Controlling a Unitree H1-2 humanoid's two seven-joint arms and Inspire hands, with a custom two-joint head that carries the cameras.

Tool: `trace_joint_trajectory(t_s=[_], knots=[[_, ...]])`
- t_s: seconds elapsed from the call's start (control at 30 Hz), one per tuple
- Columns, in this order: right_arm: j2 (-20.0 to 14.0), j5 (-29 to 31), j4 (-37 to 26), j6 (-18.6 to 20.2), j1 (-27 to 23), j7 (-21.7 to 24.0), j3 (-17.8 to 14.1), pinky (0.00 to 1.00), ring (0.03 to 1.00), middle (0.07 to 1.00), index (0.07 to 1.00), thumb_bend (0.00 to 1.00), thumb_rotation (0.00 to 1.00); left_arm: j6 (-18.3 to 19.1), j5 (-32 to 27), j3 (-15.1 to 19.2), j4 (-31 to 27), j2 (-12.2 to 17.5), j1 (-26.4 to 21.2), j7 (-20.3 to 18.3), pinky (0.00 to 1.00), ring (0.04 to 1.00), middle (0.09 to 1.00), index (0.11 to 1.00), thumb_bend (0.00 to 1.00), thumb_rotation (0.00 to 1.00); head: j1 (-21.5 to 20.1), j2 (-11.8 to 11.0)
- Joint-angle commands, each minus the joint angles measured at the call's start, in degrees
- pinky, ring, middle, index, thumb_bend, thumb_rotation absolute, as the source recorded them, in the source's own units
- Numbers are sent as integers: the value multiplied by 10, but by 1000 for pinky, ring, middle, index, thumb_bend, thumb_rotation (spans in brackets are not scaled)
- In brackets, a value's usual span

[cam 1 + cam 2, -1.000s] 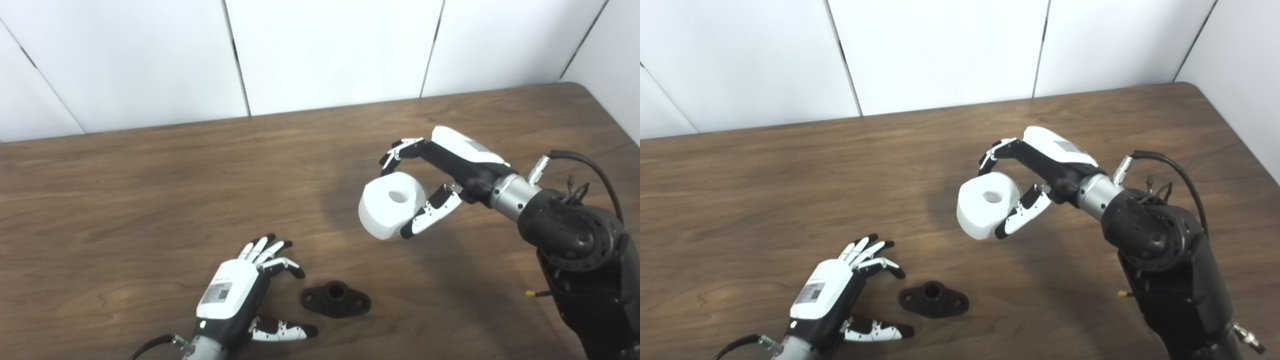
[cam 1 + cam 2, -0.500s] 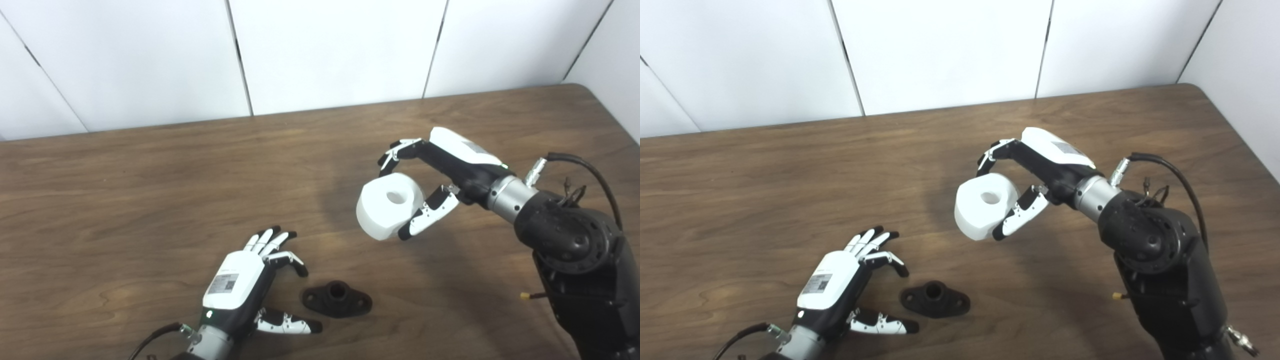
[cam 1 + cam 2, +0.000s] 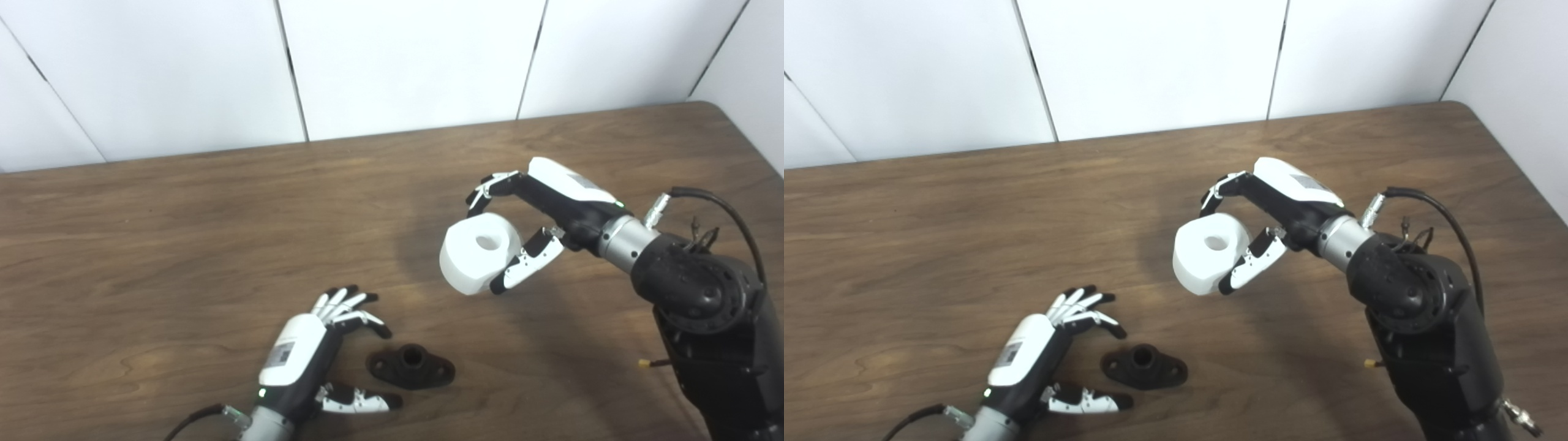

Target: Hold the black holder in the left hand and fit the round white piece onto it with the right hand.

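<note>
The black holder (image 3: 411,366) lies flat on the wooden table (image 3: 184,233) near the front edge, an oval flange with a short socket in its middle. Just to its left is my left hand (image 3: 318,355), open, fingers spread above the holder's far-left side and thumb reaching along the table below it, not touching it. Above the table at centre right, my right hand (image 3: 539,214) is shut on the round white piece (image 3: 478,251), a thick white cylinder with a hole through its centre, held between fingers on top and thumb beneath.
White wall panels (image 3: 404,61) stand behind the table's far edge. The table's right edge (image 3: 1513,159) runs close to my right arm (image 3: 704,306). A black cable (image 3: 723,208) loops off the right forearm.
My left hand has moved right, closer to the black holder, its fingers and thumb now flanking the holder's left end. The right hand with the white piece has stayed almost still.
</note>
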Motion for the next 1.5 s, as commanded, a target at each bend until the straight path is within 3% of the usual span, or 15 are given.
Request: trace_joint_trajectory(t_s=[0.0,0.37,1.0,1.47], knots=[[-6,5,-7,0,-14,-17,-10,853,896,775,481,524,134,-6,-25,6,-18,-7,-7,2,1000,980,903,619,1000,208,0,1],[-6,1,0,0,-25,-12,-5,851,894,775,481,524,134,2,-23,9,-13,-7,-11,-10,1000,974,885,611,1000,189,0,3],[-1,1,-1,1,-32,-5,-11,852,892,772,481,525,136,-4,99,-1,0,3,-19,9,1000,952,872,602,1000,177,1,6],[-1,0,-4,1,-37,-2,-14,855,895,774,481,524,135,-3,113,-8,12,10,-25,2,1000,949,859,554,983,151,2,11]])
